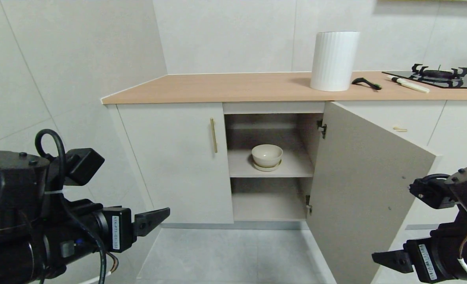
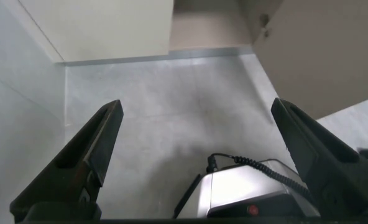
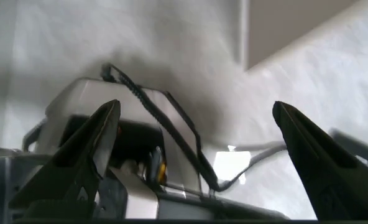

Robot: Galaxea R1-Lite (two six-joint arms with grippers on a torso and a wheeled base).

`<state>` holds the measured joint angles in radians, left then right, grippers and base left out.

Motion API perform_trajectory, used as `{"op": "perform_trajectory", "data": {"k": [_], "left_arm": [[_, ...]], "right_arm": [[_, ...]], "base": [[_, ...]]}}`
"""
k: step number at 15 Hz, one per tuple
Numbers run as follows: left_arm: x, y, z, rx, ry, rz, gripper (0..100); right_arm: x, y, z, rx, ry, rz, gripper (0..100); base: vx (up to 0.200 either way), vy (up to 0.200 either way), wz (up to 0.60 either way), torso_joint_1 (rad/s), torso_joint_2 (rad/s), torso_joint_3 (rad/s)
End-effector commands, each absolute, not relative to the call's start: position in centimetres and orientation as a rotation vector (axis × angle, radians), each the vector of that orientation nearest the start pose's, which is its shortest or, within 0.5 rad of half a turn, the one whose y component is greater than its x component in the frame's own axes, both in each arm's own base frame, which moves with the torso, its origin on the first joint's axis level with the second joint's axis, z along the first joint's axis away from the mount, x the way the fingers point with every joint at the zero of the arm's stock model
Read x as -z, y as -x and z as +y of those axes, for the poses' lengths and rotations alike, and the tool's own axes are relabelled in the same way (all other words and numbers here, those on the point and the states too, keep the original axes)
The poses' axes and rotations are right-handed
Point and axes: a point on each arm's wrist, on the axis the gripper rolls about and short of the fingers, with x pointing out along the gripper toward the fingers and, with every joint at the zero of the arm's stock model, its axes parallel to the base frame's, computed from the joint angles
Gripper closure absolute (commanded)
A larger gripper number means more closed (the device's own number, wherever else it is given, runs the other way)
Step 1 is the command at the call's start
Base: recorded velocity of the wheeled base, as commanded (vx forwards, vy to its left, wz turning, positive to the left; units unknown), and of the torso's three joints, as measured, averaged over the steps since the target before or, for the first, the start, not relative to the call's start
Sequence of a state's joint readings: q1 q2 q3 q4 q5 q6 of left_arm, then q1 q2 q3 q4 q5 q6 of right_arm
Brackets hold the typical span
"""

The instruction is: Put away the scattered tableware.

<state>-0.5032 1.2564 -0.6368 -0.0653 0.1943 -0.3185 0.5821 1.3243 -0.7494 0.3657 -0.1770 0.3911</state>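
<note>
Low at the left, the left gripper (image 2: pixel 196 106) is hanging over the grey floor (image 1: pixel 233 252) with its two dark fingers spread wide and nothing between them. Across from it the right gripper (image 3: pixel 195 106) is hanging just as low, on the outer side of the open door (image 1: pixel 359 177), its fingers also standing wide apart and holding nothing. Both are staying well short of the cabinet (image 1: pixel 268 108).

Inside that cabinet a cream bowl (image 1: pixel 267 154) is sitting upright on a small plate (image 1: pixel 267 168), and the pair is resting toward the front of the middle shelf (image 1: pixel 296 167). The door is swinging out on its hinges toward the right arm, while the neighbouring door with the slim handle (image 1: pixel 213 135) is sitting closed.

Up on the wooden counter (image 1: pixel 217 86) a tall white ribbed canister (image 1: pixel 333 61) is standing upright. Just beside it a black peeler (image 1: pixel 366 82) is lying flat, and near that a pale utensil (image 1: pixel 408 85) is lying at the edge of the stove (image 1: pixel 438 75).
</note>
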Motion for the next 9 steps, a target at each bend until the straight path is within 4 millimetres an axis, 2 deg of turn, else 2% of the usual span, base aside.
{"op": "perform_trajectory", "data": {"k": [1, 4, 7, 9], "left_arm": [[-19.2, -16.0, -8.3, 0.213, 0.119, 0.563, 0], [-19.1, -16.0, -8.3, 0.214, 0.117, 0.564, 0], [-19.1, -16.0, -8.3, 0.214, 0.117, 0.564, 0], [-19.1, -16.0, -8.3, 0.213, 0.119, 0.564, 0]], "right_arm": [[-17.7, -15.0, 9.2, -0.174, -0.008, 0.923, 0], [-17.4, -16.6, 8.2, -0.018, 0.001, 0.912, 0], [-17.6, -18.4, 6.0, 0.138, -0.031, 0.893, 0], [-18.4, -19.0, 4.2, 0.21, -0.063, 0.86, 0]], "base": [[0.0, -0.2, 0.0, -0.002, 0.0, 0.002], [0.0, 0.0, 0.0, 0.0, 0.0, 0.0], [0.0, 0.0, 0.0, 0.0, 0.0, 0.0], [0.0, 0.0, 0.0, 0.0, 0.0, 0.0]]}}
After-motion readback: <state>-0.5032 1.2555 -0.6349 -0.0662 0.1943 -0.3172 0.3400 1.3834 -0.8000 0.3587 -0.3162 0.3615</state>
